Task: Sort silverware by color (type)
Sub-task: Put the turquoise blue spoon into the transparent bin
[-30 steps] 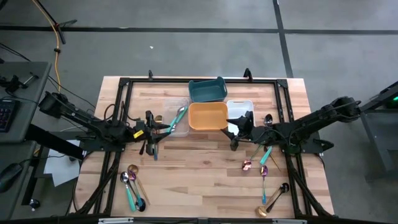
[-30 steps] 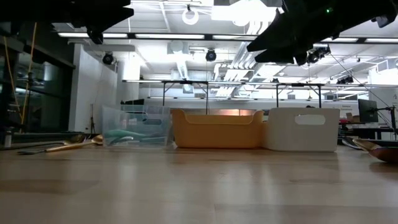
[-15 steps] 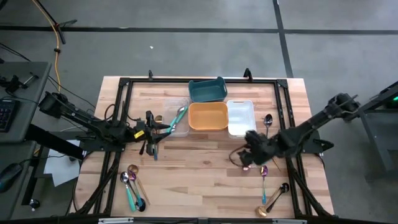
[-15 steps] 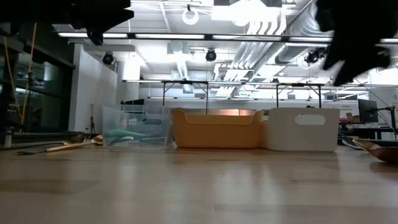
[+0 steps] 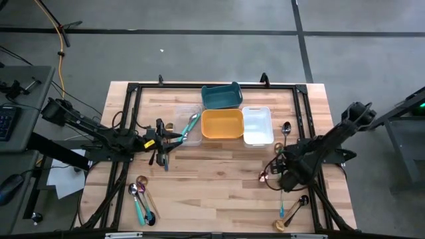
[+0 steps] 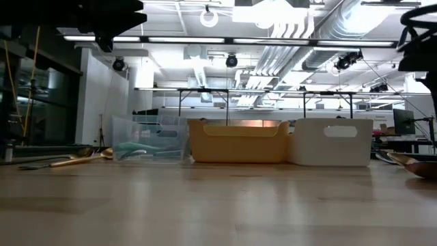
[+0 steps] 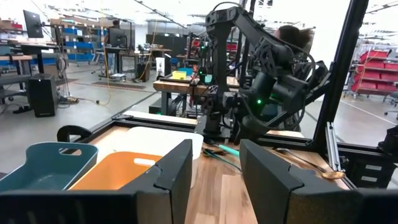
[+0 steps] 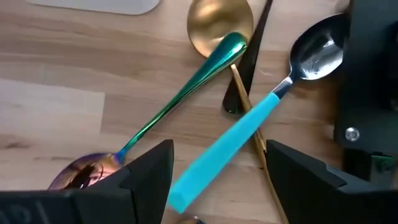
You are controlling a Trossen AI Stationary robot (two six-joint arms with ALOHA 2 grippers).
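Note:
My right gripper (image 5: pixel 281 175) (image 8: pixel 217 171) hovers open over a crossed pile of spoons near the table's right edge. Its fingers stand on either side of a teal-handled silver spoon (image 8: pixel 249 134) without touching it. That spoon lies over a gold spoon (image 8: pixel 221 23), beside a black utensil handle (image 8: pixel 247 65) and an iridescent spoon (image 8: pixel 180 96) with a purple bowl. My left gripper (image 5: pixel 171 140) (image 7: pixel 214 168) waits open beside the clear tray (image 5: pixel 188 124). A teal spoon (image 5: pixel 192 122) lies inside that tray. More spoons (image 5: pixel 141 196) lie near the left near corner.
A teal tray (image 5: pixel 221 96), an orange tray (image 5: pixel 222 125) and a white tray (image 5: pixel 257 125) sit at the far middle. A black spoon (image 5: pixel 286 127) lies right of the white tray. A black spoon (image 5: pixel 302 200) and a gold one (image 5: pixel 280 226) lie by the near right edge.
My right gripper has travelled from beside the white tray toward the table's near right, coming down over the pile of spoons; in the low view it has left the middle of the picture. The left arm has kept still.

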